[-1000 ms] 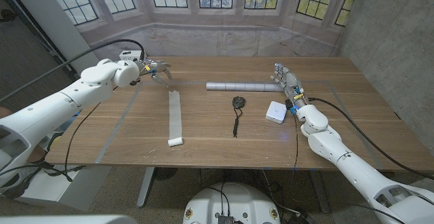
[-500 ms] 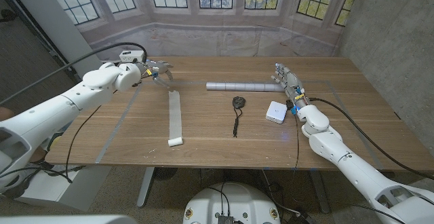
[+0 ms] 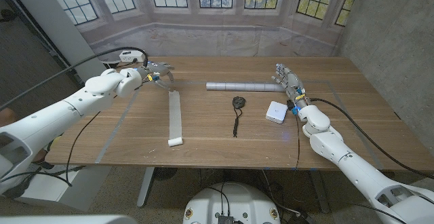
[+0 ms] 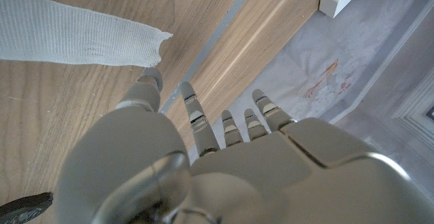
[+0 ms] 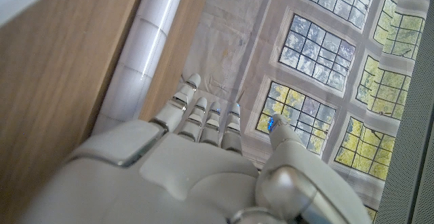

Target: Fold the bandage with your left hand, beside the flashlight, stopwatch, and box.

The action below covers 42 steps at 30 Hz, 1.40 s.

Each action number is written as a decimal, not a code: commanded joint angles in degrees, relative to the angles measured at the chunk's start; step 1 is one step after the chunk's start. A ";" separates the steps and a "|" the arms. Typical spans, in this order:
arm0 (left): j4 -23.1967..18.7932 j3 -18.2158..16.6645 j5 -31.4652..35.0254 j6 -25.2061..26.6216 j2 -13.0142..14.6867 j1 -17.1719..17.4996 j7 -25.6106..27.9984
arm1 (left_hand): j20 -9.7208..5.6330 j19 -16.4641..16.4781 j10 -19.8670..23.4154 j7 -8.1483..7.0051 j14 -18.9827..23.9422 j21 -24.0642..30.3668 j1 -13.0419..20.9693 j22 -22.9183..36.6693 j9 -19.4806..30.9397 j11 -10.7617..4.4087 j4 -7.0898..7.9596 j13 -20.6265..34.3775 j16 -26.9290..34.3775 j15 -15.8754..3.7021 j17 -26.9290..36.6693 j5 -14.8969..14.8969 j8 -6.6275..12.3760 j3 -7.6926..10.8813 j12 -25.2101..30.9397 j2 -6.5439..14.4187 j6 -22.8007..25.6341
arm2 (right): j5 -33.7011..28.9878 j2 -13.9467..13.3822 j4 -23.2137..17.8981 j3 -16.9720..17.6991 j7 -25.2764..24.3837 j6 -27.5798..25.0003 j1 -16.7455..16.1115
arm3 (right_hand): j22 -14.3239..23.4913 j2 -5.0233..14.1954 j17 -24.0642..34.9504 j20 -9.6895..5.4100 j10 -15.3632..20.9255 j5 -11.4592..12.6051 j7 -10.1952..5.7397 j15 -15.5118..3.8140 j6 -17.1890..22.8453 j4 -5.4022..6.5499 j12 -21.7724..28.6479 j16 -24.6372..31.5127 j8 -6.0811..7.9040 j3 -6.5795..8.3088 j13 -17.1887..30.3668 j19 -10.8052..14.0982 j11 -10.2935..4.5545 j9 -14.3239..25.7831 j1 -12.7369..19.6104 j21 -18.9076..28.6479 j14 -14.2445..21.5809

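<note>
A long white bandage (image 3: 175,114) lies unrolled on the table, its small rolled end (image 3: 175,141) toward the front edge. My left hand (image 3: 155,72) hovers just beyond the bandage's far end, fingers apart and holding nothing. In the left wrist view its fingertips (image 4: 151,79) point nearly level, close to the frayed bandage end (image 4: 81,37). A grey flashlight (image 3: 243,86) lies across the table's middle, with a black stopwatch (image 3: 238,102) and its cord in front of it. A white box (image 3: 276,111) sits right of that. My right hand (image 3: 287,81) stands by the flashlight's end, fingers extended, empty.
Grey tape lines (image 3: 121,119) mark out a rectangle on the wooden table (image 3: 359,115). In the right wrist view the flashlight (image 5: 146,54) runs along the table beside my fingers. Windows stand behind the far edge.
My left hand has drifted slightly toward the table's front and a little right, staying over the bandage's far end. The right hand has not moved.
</note>
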 commanded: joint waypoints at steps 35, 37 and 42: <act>6.44 3.04 2.95 0.42 -2.62 1.05 13.64 | -0.65 3.95 5.35 0.88 5.90 0.72 3.65 0.33 0.80 -1.33 0.23 0.22 0.43 -1.78 0.13 0.11 1.65 -0.86 0.69 -0.29 5.66 | -0.04 -0.40 0.46 0.18 -0.18 -0.73 0.68 | 0.29 0.12 0.29 -1.51 0.49 0.00 0.03 -0.60 0.46 -0.43 -0.14 0.25 -0.12 -0.02 0.19 0.41 -0.04 0.14 1.02 0.07 0.55; 7.08 3.38 3.22 0.26 -2.85 0.79 14.20 | -0.67 3.98 5.39 0.88 5.96 0.71 3.72 0.33 0.81 -1.33 0.23 0.22 0.41 -1.86 0.13 0.11 1.64 -0.87 0.67 -0.29 5.69 | -0.06 -0.57 0.30 0.22 -0.26 -0.99 0.69 | 0.30 0.12 0.30 -1.52 0.47 -0.01 0.00 -0.59 0.48 -0.43 -0.15 0.26 -0.12 -0.04 0.19 0.40 0.03 0.15 1.02 0.07 0.58; 8.36 3.97 3.07 -0.01 -3.55 0.22 14.88 | -0.63 4.00 5.48 1.08 6.10 0.64 3.94 0.34 0.86 -1.29 0.27 0.23 0.31 -1.90 0.13 0.10 1.80 -0.96 0.55 -0.30 6.22 | -0.17 -0.92 -0.15 0.37 -0.54 -1.23 0.52 | 0.29 0.13 0.31 -1.52 0.42 0.00 -0.05 -0.66 0.46 -0.43 -0.18 0.25 -0.14 -0.06 0.19 0.38 -0.02 0.15 1.03 0.06 0.57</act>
